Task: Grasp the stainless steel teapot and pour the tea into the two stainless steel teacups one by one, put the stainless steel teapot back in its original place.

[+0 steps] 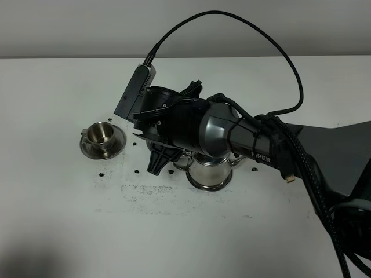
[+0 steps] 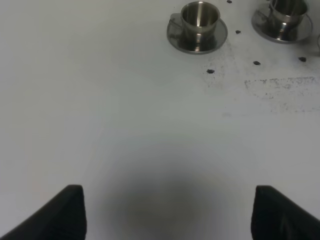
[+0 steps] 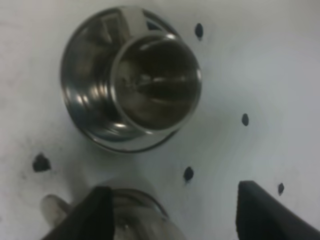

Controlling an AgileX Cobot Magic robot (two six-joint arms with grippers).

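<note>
One steel teacup point(image 1: 103, 134) stands on its saucer point(image 1: 87, 147) left of the middle. It also shows in the left wrist view point(image 2: 200, 17) beside the second teacup point(image 2: 287, 12). In the exterior view my right arm hides that second cup. The right wrist view looks straight down into it point(image 3: 152, 82). My right gripper point(image 1: 157, 163) point(image 3: 172, 189) hangs over it with its fingers wide apart. The steel teapot point(image 1: 207, 172) stands under the right wrist on its round steel foot point(image 1: 223, 184). A shiny part of the teapot point(image 3: 137, 217) lies by one finger. My left gripper point(image 2: 167, 212) is open and empty over bare table.
The white table point(image 1: 69, 231) has small black specks point(image 1: 102, 173) and a smudged patch point(image 1: 145, 194) in front of the cups. A black cable point(image 1: 278, 52) loops above the right arm. The right arm's body point(image 1: 324, 150) covers the table's right side.
</note>
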